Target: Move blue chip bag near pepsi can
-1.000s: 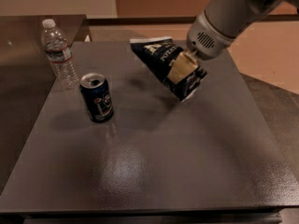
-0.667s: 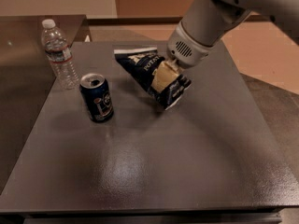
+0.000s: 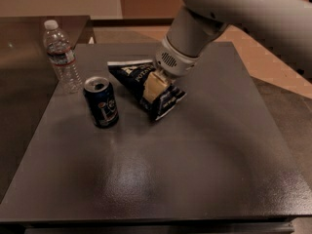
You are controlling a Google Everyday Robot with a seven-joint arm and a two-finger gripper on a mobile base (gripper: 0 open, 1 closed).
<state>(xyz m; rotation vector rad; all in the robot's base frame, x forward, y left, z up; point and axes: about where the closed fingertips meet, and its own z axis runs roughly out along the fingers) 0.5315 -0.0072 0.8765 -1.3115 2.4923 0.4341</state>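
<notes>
The blue chip bag (image 3: 136,79), dark navy with white lettering, is tilted just above the dark table, its lower corner near the surface. My gripper (image 3: 155,86) comes down from the upper right and is opening at the bag's middle. The pepsi can (image 3: 101,102), dark blue with a silver open top, stands upright on the table just left of the bag, a small gap between them.
A clear plastic water bottle (image 3: 61,56) stands upright behind and left of the can, near the table's left edge (image 3: 44,111). My white arm (image 3: 229,9) spans the upper right. A brown floor lies beyond the table's right side.
My gripper has carried the chip bag leftward and lower, from the table's back right toward the can. The can and bottle have not moved.
</notes>
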